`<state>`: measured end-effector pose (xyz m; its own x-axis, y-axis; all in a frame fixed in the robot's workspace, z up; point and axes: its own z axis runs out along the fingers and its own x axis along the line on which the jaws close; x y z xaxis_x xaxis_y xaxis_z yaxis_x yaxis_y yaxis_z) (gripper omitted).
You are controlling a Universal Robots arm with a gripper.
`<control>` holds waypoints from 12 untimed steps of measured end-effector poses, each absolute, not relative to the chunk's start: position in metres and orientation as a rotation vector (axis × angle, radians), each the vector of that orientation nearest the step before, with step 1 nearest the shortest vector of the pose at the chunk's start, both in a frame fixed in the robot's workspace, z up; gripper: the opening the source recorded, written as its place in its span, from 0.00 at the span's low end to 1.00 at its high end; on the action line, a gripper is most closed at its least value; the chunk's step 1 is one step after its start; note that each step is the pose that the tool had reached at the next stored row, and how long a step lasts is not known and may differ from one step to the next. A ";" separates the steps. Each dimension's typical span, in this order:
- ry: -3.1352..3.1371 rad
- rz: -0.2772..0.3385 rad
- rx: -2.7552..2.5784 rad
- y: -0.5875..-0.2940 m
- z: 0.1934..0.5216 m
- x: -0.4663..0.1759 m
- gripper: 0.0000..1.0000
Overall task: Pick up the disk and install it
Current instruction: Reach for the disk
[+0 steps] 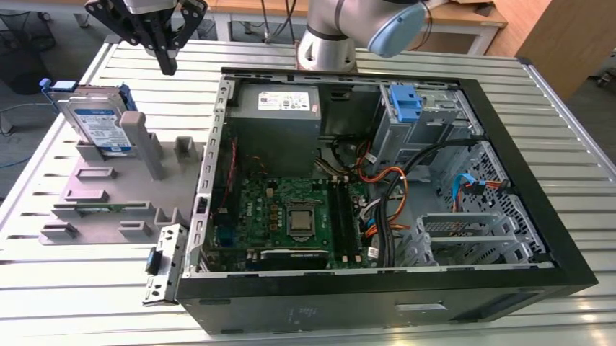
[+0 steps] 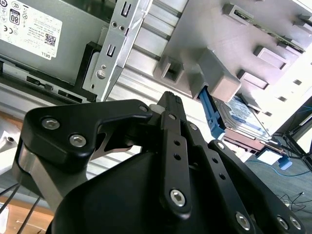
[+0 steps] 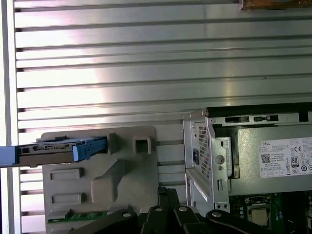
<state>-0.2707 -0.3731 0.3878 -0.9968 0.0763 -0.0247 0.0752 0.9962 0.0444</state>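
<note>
The disk (image 1: 97, 119) stands on edge in a slot of the grey holder (image 1: 106, 194) at the exterior view's left. Just beside it is the open computer case (image 1: 385, 288), and both rest on the slatted metal surface (image 1: 77, 303). The arm (image 1: 337, 36) reaches over from behind the case. Its jaws hang in the air near the holder, apart from the disk — drawn narrow to a single tip, holding nothing. Inside the case, the grey power supply (image 1: 279, 104) sits at the far end. In the first wrist view the disk's blue frame (image 3: 90, 148) pokes out of the holder.
</note>
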 end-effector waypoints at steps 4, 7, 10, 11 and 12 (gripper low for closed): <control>3.112 0.067 0.118 -0.372 0.388 -0.271 0.11; 3.112 0.067 0.118 -0.371 0.387 -0.271 0.11; 3.112 0.067 0.118 -0.369 0.386 -0.271 0.11; 3.112 0.067 0.118 -0.368 0.386 -0.271 0.11; 3.112 0.067 0.118 -0.367 0.385 -0.271 0.11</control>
